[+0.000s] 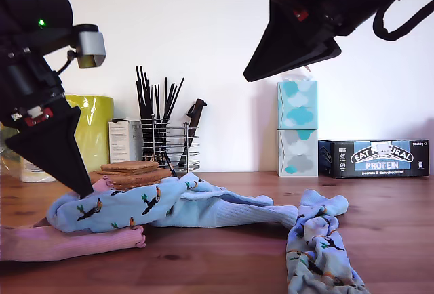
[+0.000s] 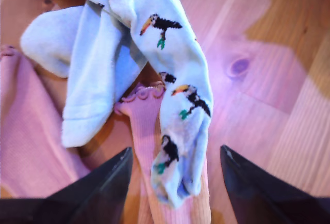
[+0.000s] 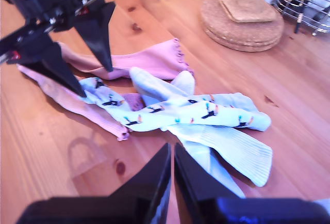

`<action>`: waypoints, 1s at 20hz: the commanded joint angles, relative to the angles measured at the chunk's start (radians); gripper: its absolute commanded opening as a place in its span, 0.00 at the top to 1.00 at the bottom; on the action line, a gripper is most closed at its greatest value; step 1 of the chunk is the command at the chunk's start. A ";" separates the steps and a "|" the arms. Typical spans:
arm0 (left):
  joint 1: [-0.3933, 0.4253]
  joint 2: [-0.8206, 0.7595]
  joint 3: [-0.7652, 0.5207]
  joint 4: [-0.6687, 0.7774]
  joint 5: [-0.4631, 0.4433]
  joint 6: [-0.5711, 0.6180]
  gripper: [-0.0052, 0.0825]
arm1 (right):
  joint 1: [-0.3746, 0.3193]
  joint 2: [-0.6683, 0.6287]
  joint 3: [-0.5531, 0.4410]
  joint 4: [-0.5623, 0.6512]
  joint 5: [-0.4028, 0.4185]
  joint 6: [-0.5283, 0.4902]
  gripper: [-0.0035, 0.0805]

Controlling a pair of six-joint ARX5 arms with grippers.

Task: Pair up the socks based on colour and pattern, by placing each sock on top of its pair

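The socks lie in a tangled pile on the wooden table. A toucan-print sock drapes over a plain light blue sock and a pink frilly-cuffed sock. Another pink sock lies behind them. A second toucan sock lies apart, at the exterior view's lower right. My first gripper is open, low over the toucan sock's end, holding nothing. My second gripper is shut and empty, raised high at the exterior view's upper right.
A stack of cork coasters sits just behind the pile. Further back stand a yellow-green canister, a wire utensil holder, stacked tissue boxes and a protein bar box.
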 commanded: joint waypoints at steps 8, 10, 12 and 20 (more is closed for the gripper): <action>-0.014 0.047 0.020 0.048 0.117 -0.101 0.97 | 0.013 0.005 -0.009 0.029 -0.079 -0.102 0.96; -0.014 0.045 0.076 0.011 0.196 -0.187 0.97 | 0.031 0.005 -0.009 0.038 -0.083 -0.185 0.90; -0.014 0.045 0.140 -0.020 0.248 -0.299 0.97 | 0.048 0.005 -0.009 0.034 -0.082 -0.249 0.81; -0.016 0.045 0.253 0.013 0.569 -0.808 0.97 | 0.073 0.005 -0.009 0.136 -0.045 -0.417 0.53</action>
